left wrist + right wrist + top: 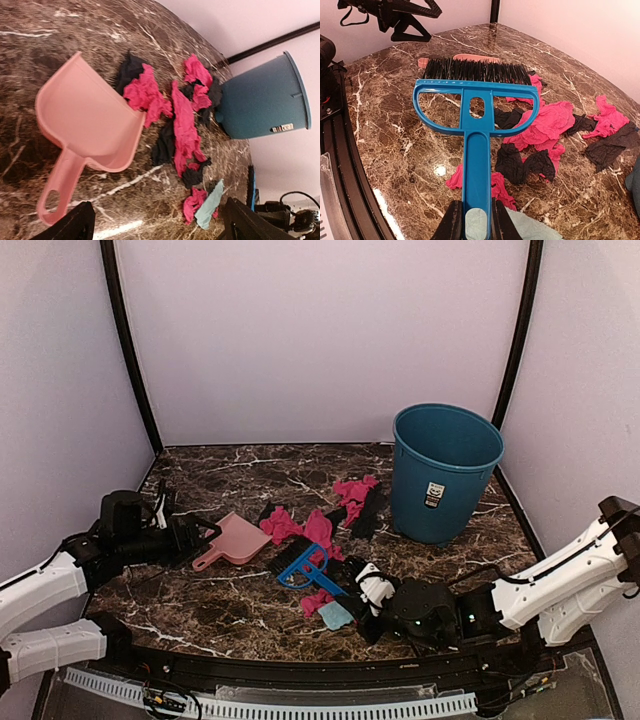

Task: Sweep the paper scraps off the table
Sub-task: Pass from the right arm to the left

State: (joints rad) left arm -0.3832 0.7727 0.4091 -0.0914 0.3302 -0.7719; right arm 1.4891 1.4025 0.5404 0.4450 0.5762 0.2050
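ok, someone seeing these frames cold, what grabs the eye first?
The magenta and black paper scraps strewn across the middle of the table, between the pale-pink dustpan on the left and the tall blue bin at back right. Then the blue hand brush, clamped by its handle in the right gripper; the left gripper stands open by the dustpan's handle.

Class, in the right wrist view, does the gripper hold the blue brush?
Yes, the right gripper clamps the brush by its handle.

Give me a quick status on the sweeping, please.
Left hand open, pink dustpan free on the table. Right hand shut on blue brush. Paper scraps unswept, strewn between dustpan and bin.
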